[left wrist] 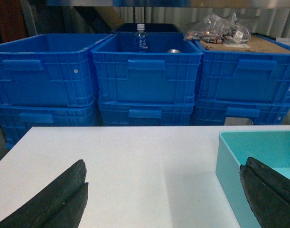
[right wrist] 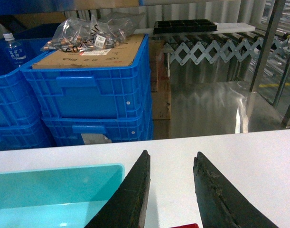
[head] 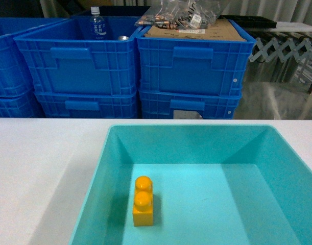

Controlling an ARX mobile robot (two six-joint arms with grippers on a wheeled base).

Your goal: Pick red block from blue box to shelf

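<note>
The blue box (head: 101, 173) is in front of me on the white table and holds an orange-yellow two-stud brick (head: 143, 201). A sliver of the red block (right wrist: 185, 225) shows at the bottom edge of the right wrist view, between the fingers of my right gripper (right wrist: 172, 153). That gripper is shut on the block, over the table just right of the box (right wrist: 64, 183). My left gripper (left wrist: 163, 190) is open and empty, well above the table left of the box (left wrist: 225, 161). Silver-grey steel posts (right wrist: 269, 47), seemingly the shelf, stand far right. Neither gripper shows in the head view.
Stacked dark blue ribbed crates (head: 189, 66) line the far side of the table; one holds a water bottle (head: 97, 23), another cardboard and a bag of parts (head: 184, 15). An expandable roller conveyor (right wrist: 216, 47) stands behind on the right.
</note>
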